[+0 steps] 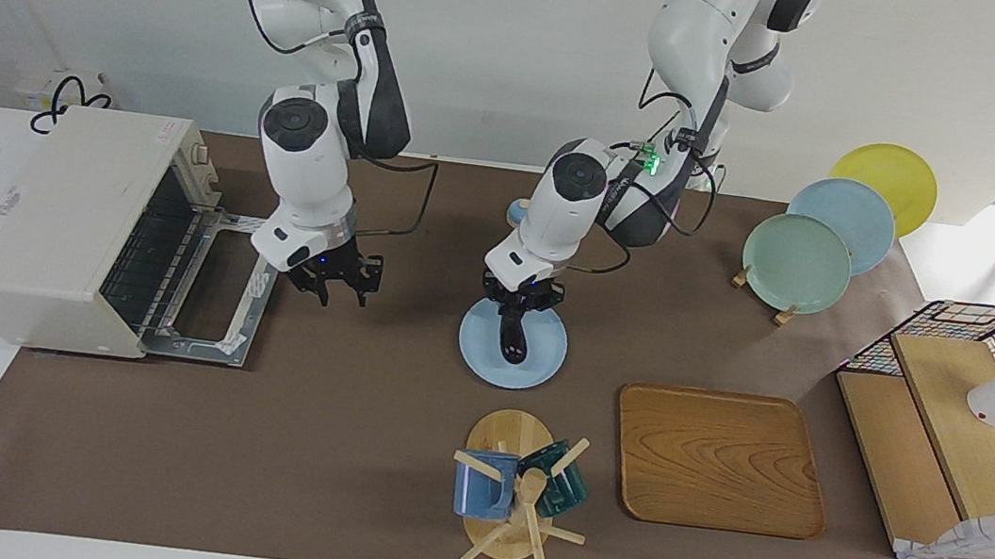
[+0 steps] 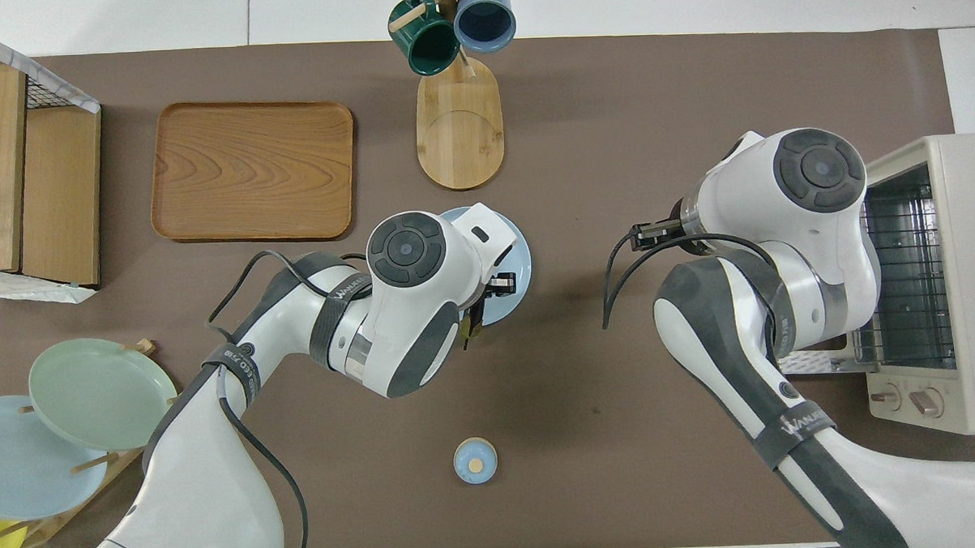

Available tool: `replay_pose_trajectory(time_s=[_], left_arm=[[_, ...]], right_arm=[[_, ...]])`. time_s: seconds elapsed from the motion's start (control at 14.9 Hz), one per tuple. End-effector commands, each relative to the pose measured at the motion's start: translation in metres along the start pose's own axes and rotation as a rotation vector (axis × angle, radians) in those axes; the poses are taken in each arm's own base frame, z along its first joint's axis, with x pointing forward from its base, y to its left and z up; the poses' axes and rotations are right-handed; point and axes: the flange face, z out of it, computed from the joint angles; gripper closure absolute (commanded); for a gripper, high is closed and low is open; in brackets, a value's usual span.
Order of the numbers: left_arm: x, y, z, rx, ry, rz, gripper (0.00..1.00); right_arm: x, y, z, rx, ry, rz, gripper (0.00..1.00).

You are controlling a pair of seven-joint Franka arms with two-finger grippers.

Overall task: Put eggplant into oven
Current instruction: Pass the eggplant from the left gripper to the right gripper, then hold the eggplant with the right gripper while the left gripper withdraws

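Note:
The dark purple eggplant (image 1: 512, 340) lies lengthwise on a light blue plate (image 1: 547, 354) in the middle of the table. My left gripper (image 1: 521, 306) is down on the end of it nearer the robots, fingers opening around it. In the overhead view the left hand covers most of the eggplant; only its greenish stem end (image 2: 471, 327) shows at the plate's (image 2: 518, 257) edge. The cream-white oven (image 1: 50, 215) stands at the right arm's end, its glass door (image 1: 221, 288) folded down open and the wire shelf inside showing. My right gripper (image 1: 337, 284) hangs open and empty beside the open door.
A mug tree (image 1: 514, 491) with a blue and a green mug and a wooden tray (image 1: 718, 459) stand farther from the robots than the plate. A plate rack (image 1: 798, 264) and a wire-mesh wooden rack (image 1: 952, 440) are at the left arm's end. A small blue round thing (image 2: 474, 460) lies nearer the robots.

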Motion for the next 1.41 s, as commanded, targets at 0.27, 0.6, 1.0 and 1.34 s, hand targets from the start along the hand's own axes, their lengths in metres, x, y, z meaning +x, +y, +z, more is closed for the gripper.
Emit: replay_pose_trajectory(time_s=[0.27,0.6,1.0,1.34], left_arm=[[0.055,-0.083,-0.104,-0.014,0.016,-0.084,0.0],[0.076,-0.178,-0.185,0.011,-0.012,-0.049,0.0],[0.059,-0.284,-0.243,0.058,-0.03,0.017,0.0],[0.022,-0.29,-0.258,0.068,-0.029,0.009,0.0]], right_arm=[[0.004,-0.027,-0.001,0.04,-0.002,0.108,0.0],[0.034,-0.193,-0.024,0.017,-0.015,0.167,0.0],[0.02,-0.359,0.046,-0.024,0.08,0.13,0.0],[0.004,-0.373,0.086,-0.17,0.124,0.022,0.08]])
